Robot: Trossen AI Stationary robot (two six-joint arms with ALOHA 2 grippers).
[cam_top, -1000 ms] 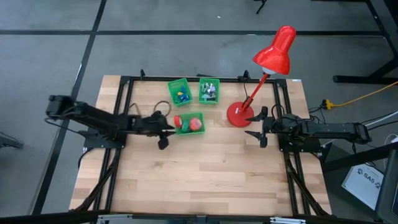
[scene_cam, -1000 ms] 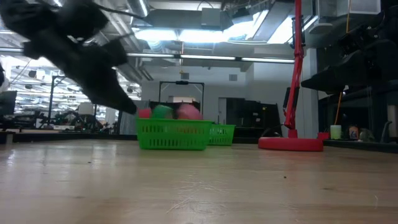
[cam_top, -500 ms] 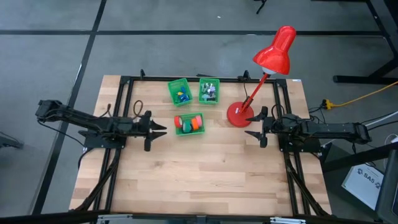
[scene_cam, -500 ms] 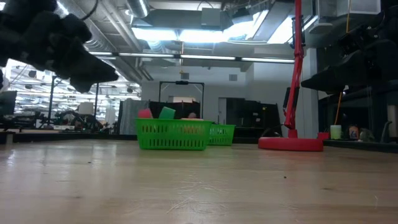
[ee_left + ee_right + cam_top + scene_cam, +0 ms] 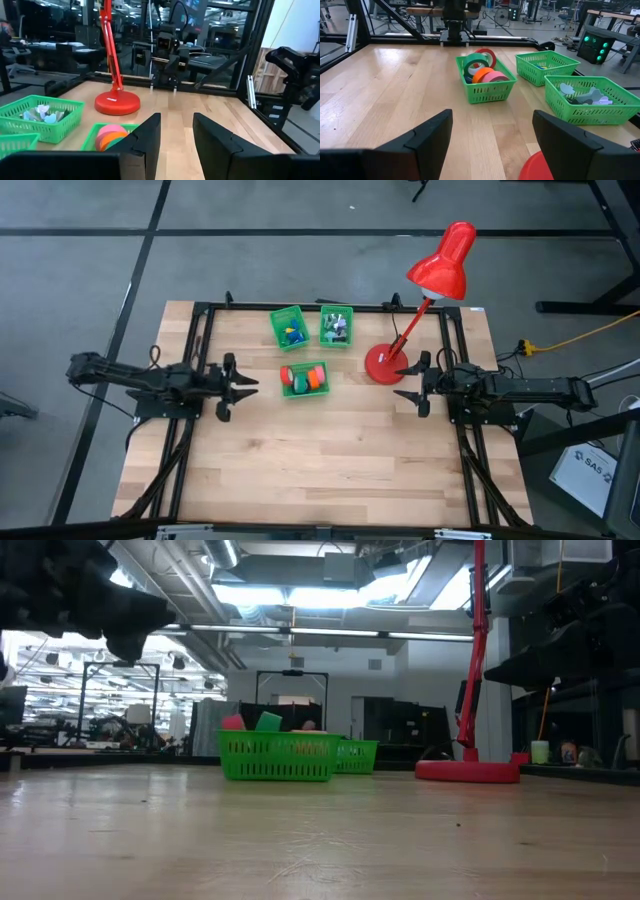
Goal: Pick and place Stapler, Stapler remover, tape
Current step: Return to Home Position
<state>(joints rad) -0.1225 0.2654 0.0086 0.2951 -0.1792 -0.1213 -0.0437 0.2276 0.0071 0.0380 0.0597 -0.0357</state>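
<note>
High view: the tape shows as small rings in red, green and orange; the rolls lie packed in the tape basket, the green basket nearest the middle of the table. Two more green baskets stand behind it, side by side: the stapler basket with small blue and yellow staplers, and the remover basket with pale stapler removers. A red desk lamp stands to the right of the baskets. The left gripper hangs left of the tape basket, apart from it; the right gripper waits just beside the lamp base.

Low view: the left gripper sits high in the upper left corner, well clear of the tape basket.

Left wrist view: the left gripper holds nothing; its fingers stand a narrow gap apart; pink and orange tape shows ahead.

Right wrist view: the right gripper is spread wide and carries nothing; green, red, orange and pink tape fills the tape basket.

Change: one second ago the left gripper sat low at the left edge of the tape basket; it has since drawn back and risen; the right arm, baskets and lamp are unmoved.
</note>
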